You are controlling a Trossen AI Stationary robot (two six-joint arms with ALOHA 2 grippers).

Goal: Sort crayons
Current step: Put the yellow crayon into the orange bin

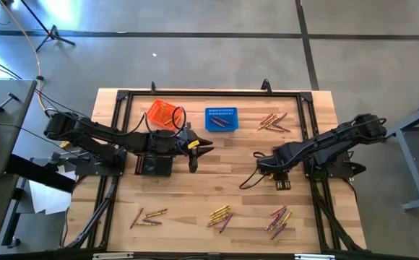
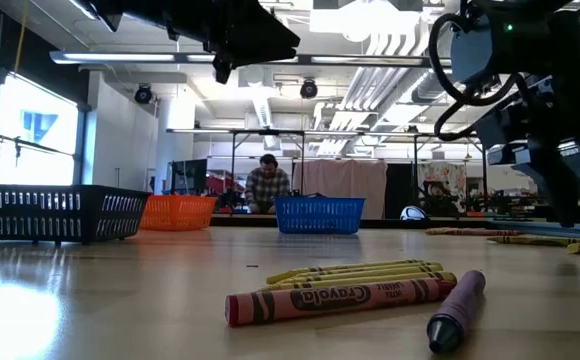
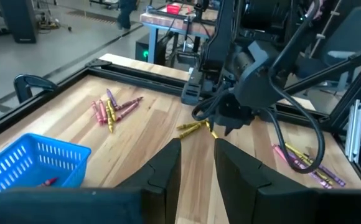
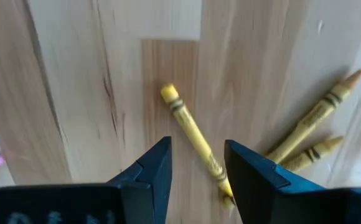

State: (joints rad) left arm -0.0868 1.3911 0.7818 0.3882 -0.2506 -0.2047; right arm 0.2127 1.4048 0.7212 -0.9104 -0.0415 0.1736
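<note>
Crayons lie in loose heaps on the wooden table: one at the far right (image 1: 273, 121) and three along the near edge (image 1: 146, 217), (image 1: 220, 215), (image 1: 278, 220). My right gripper (image 4: 196, 163) points down, open, just over a yellow crayon (image 4: 190, 130) that lies flat on the table. The crayon runs aslant between the fingers and passes under one fingertip. Two more yellow crayons (image 4: 314, 121) lie beside it. My left gripper (image 3: 197, 155) hangs level above the table's middle (image 1: 204, 150), open, with nothing between its fingers.
An orange basket (image 1: 162, 113) and a blue basket (image 1: 221, 119) stand at the far edge, and a black basket (image 1: 154, 166) sits under my left arm. The blue basket (image 3: 25, 165) holds two crayons. A black frame (image 1: 310, 130) borders the table. A person sits far behind.
</note>
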